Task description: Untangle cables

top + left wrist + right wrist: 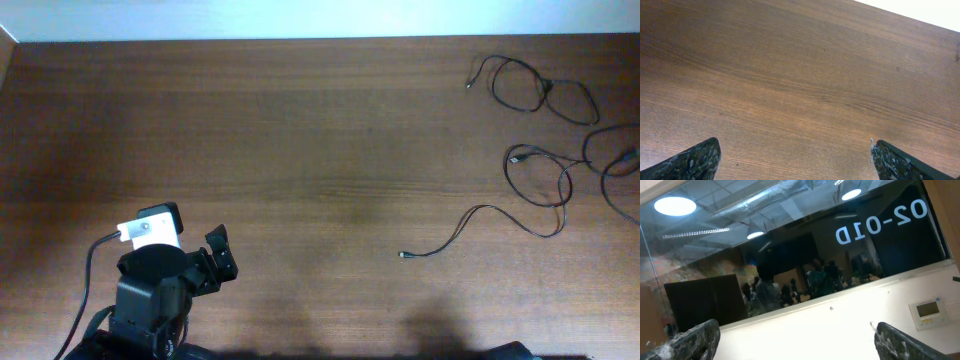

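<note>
Overhead is showing my left gripper (222, 256) hovering near-left over the brown wooden table (300, 130), jaws wide apart, empty. My right gripper (795, 335), equally spread, is facing a white wall (830, 330). Thin black looped cables (545, 170) are lying far right, untouched, so I am judging that reaching them comes next.

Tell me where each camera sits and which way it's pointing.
Overhead: above, looking straight down at the brown wooden table with thin black cables at right; the left gripper shows lower left.
Left wrist: on the left arm, angled down at the tabletop; its dark fingers frame the bottom.
Right wrist: on the right arm, tilted up at a dark glass window; the open right gripper frames the bottom.
Shared: overhead and left wrist both show the table.
</note>
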`<state>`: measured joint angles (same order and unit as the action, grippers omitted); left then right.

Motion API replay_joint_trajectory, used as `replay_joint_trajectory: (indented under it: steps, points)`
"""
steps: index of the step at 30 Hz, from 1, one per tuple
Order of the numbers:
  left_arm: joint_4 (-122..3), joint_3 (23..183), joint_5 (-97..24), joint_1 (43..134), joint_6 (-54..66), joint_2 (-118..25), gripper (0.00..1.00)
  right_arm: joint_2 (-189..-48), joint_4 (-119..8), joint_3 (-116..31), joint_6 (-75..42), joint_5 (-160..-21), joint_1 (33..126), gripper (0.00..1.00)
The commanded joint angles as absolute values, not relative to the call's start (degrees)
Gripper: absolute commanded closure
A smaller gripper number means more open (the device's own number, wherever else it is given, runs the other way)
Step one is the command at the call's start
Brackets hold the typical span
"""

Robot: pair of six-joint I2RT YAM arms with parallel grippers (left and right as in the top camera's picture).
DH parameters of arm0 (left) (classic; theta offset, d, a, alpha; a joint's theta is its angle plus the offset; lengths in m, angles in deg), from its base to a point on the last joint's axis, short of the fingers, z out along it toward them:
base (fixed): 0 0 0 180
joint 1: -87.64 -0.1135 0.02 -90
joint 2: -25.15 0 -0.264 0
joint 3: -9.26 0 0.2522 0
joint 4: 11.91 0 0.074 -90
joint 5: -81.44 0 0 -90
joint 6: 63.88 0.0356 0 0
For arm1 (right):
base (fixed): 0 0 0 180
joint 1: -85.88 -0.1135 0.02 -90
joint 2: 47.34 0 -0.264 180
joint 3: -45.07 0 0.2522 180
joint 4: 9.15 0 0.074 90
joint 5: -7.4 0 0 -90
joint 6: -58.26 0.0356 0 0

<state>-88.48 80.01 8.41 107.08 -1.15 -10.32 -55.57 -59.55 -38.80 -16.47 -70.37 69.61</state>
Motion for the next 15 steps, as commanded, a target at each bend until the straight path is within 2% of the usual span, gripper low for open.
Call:
replay_joint_trajectory:
  steps: [1,5,7,10,15]
  points:
    - [-88.4,80.2,9.0,107.0,-1.7,-10.1,0.01,-52.3,-59.1,-38.6,-16.1,-68.6,69.5,0.01]
    - [-88.4,80.2,9.0,107.0,-1.7,-10.1,0.01,-47.6,-51.3,-32.5,-18.0,-68.4,69.5,0.02]
    - [-88.4,80.2,9.0,107.0,-1.7,-10.1,0.01,-47.7,-41.6,-26.3,-22.7,-68.4,69.5,0.01]
    - [-88.4,80.2,9.0,107.0,-1.7,-10.1,0.01,-47.7,-22.8,-12.0,-31.8,-68.4,69.4,0.01]
    - [-88.4,80.2,9.0,107.0,-1.7,-10.1,0.01,-47.7,-14.5,11.9,-36.4,-66.4,69.5,0.01]
